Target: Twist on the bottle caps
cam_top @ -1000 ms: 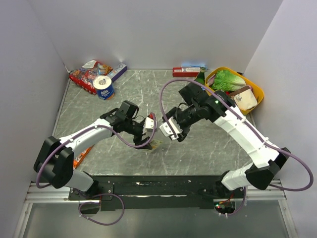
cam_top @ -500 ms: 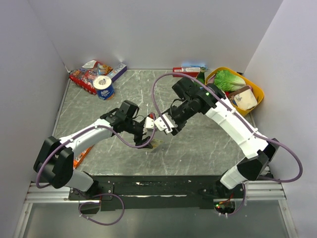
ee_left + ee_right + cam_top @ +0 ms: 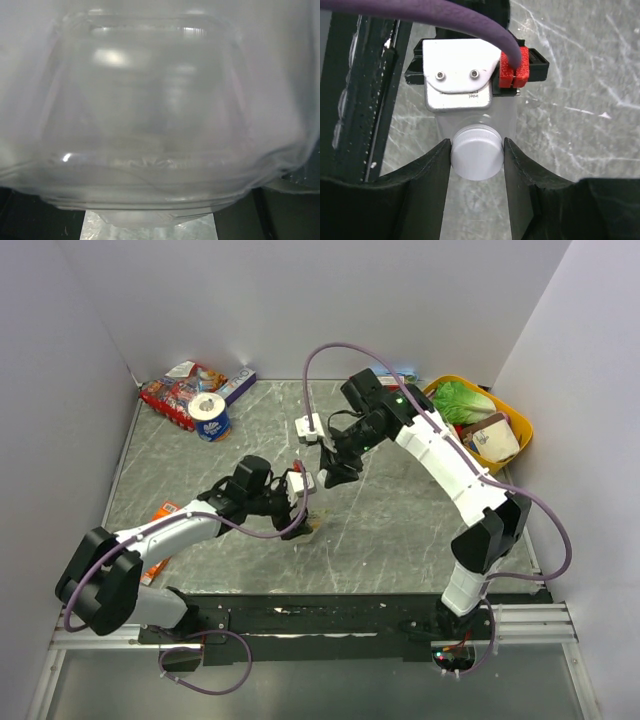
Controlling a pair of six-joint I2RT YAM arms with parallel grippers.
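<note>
One grey marbled table [image 3: 200, 460] holds everything, and the two arms meet over its middle, a little toward the near edge. Reaching in from the near left corner, the left arm carries the left gripper [image 3: 299, 512] low over the surface, its fingers closed on a small clear bottle [image 3: 312, 530]. In the left wrist view the bottle [image 3: 150, 125] sits so close that it fills nearly the whole picture as blurred, see-through plastic. From the right edge the right arm arches high and bends back down, so the right gripper [image 3: 329, 476] hangs just above and beside the left one. A yellow basket [image 3: 520, 420] sits in the far right corner with green leaves and a pale box inside it. Red snack packets [image 3: 175, 390] lie in the far left corner, an orange packet [image 3: 160, 535] lies by the left edge, and a blue-and-white paper roll [image 3: 210, 418] stands near the snack packets. In the right wrist view the right gripper [image 3: 476, 152] has its two dark fingers [image 3: 432, 170] pinching a plain white cap [image 3: 476, 159] by its sides, with the cap's flat top facing the camera. Clear plastic of the bottle [image 3: 506, 117] shows directly past the cap, in front of the left wrist's silver plate. Whether the cap already touches the bottle's neck cannot be told.
</note>
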